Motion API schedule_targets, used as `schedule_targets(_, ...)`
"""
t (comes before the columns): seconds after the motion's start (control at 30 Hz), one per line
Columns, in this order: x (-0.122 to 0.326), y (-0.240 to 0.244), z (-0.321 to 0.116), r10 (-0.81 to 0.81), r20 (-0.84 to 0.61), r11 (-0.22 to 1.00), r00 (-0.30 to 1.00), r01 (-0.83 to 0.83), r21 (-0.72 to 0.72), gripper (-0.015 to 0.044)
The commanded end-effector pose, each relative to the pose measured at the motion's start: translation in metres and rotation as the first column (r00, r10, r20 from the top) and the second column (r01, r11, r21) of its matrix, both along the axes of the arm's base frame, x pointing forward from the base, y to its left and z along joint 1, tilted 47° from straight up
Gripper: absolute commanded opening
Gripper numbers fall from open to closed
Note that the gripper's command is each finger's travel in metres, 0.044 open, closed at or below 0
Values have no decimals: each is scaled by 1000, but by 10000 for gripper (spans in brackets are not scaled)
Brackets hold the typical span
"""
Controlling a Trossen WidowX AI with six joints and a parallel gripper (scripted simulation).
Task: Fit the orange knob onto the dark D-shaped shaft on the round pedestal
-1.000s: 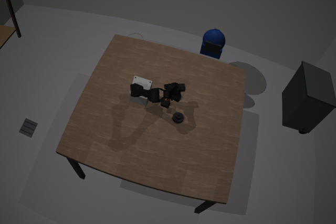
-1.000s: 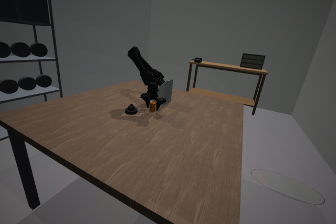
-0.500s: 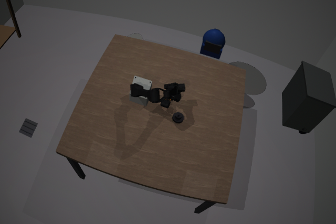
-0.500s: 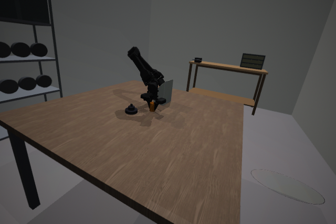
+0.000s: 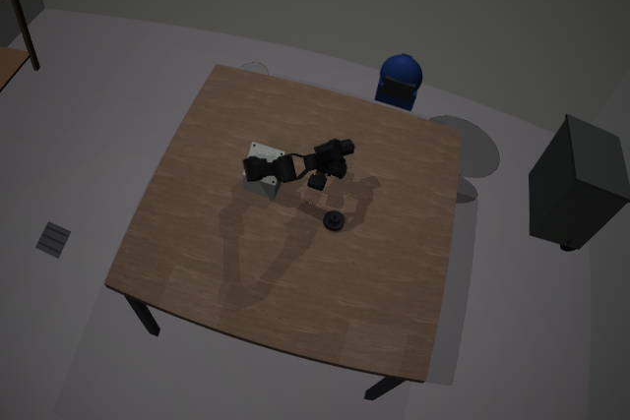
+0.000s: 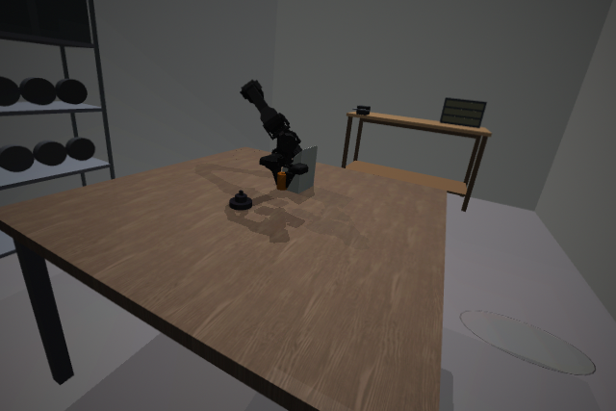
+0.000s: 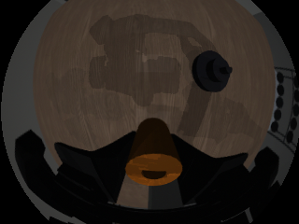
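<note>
The orange knob (image 6: 281, 181) (image 7: 154, 161) stands upright between the fingers of my gripper (image 5: 327, 175) (image 7: 152, 136), which is shut on it. In the wrist view its top faces the camera and shows a dark hole with a straight edge toward the top of the picture. I cannot tell whether its base touches the table. The dark round pedestal (image 5: 328, 226) (image 6: 241, 205) (image 7: 201, 75) stands on the table apart from the knob, to the upper right of it in the wrist view. Its short shaft (image 6: 241, 192) (image 7: 227, 70) points up, bare; its flat side cannot be made out.
The wooden table (image 5: 284, 293) (image 6: 347, 267) carries the arm's pale base plate (image 5: 268, 150) (image 6: 309, 172), close behind the gripper in the exterior view. Shadows of the arm fall across the table around the pedestal. Shelves, a workbench and a grey cabinet (image 5: 564, 192) stand away from the table.
</note>
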State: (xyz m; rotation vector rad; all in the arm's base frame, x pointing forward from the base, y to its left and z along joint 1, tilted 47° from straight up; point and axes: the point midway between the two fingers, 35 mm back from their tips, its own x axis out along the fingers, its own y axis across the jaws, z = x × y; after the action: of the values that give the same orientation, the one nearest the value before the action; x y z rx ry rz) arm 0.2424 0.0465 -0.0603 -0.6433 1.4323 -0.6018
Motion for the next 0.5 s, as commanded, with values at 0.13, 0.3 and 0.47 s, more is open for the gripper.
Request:
schedule_targets(0.13,-7,46,38,-6,5,1000,1000,6,-3,0)
schedule_targets(0.3,-9,53,45,-7,5,1000,1000,7,-6,0)
schedule_targets(0.47,-3,50,46,-6,5,1000,1000,6,-2,0)
